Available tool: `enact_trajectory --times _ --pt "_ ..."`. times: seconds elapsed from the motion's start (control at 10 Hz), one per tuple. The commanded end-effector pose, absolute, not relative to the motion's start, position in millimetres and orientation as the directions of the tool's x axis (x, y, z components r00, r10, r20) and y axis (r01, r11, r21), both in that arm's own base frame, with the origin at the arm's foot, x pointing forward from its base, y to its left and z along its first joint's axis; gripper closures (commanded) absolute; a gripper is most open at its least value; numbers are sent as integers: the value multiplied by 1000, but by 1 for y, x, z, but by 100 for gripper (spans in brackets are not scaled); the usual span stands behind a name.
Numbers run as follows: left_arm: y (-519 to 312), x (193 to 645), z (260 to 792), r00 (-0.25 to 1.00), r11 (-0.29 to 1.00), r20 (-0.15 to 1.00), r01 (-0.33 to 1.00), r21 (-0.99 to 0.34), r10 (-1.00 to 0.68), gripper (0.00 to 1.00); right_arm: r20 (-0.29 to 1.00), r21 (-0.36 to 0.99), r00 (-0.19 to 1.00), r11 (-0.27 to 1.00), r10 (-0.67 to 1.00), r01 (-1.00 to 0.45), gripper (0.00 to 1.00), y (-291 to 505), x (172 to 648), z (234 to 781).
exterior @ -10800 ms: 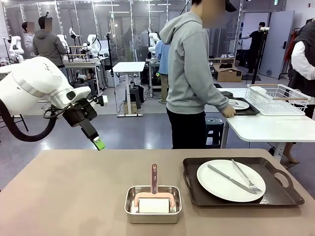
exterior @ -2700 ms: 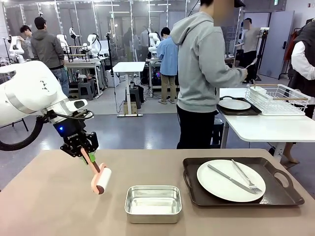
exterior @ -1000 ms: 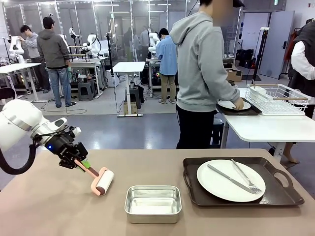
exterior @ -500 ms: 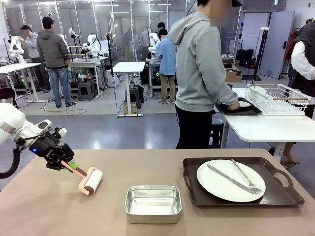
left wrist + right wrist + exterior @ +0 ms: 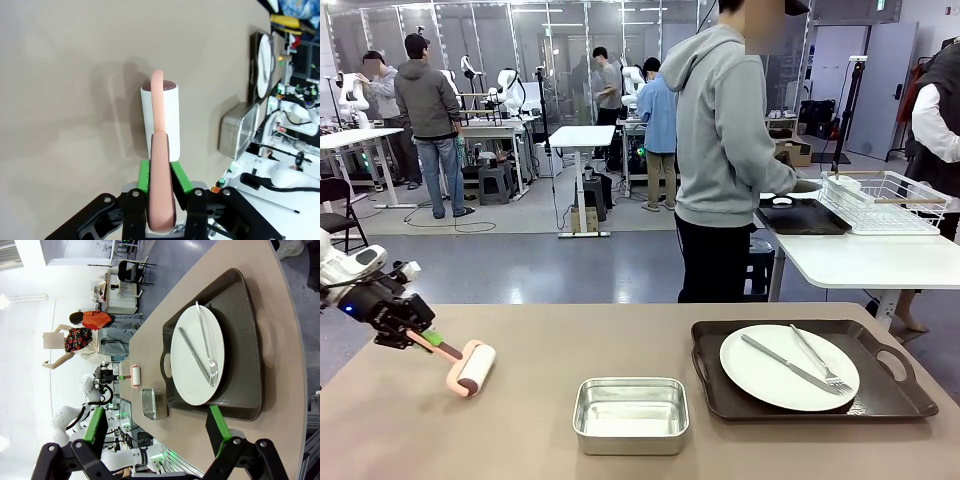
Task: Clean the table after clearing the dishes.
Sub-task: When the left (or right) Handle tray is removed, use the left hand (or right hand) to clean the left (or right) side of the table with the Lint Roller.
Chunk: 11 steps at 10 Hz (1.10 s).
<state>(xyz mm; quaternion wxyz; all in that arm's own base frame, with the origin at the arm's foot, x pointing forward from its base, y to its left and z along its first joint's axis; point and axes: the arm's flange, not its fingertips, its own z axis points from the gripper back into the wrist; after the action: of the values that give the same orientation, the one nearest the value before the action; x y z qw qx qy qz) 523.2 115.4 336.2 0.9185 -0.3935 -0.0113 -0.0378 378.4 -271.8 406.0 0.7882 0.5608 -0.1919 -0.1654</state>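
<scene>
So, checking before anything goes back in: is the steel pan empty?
Empty: the steel pan shows only bare metal inside; the roller is out, clamped in the left gripper.

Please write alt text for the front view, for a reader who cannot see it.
The left tool grips a pink roller by its handle at the left side of a tan table. An empty steel pan sits mid-table; to its right, a dark tray holds a white plate with knife and fork. A person stands beyond.

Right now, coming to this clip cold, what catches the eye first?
The left claw is shut on a pink lint roller at the table's left end. At right, a white plate with knife and fork sits on a dark tray; an empty steel pan stands front centre.
</scene>
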Motion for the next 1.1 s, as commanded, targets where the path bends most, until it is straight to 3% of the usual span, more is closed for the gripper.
enact_trajectory --times 0.0,0.7,1.0 --pt "151 511 327 999 788 -2 37 -614 -48 78 121 948 871 315 -476 40 0 -271 377 408" --pt "196 493 382 992 945 -97 -107 -309 80 78 121 948 871 315 -476 40 0 -271 377 408" --pt "186 484 420 995 962 -80 -84 -260 65 78 121 948 871 315 -476 40 0 -271 377 408"
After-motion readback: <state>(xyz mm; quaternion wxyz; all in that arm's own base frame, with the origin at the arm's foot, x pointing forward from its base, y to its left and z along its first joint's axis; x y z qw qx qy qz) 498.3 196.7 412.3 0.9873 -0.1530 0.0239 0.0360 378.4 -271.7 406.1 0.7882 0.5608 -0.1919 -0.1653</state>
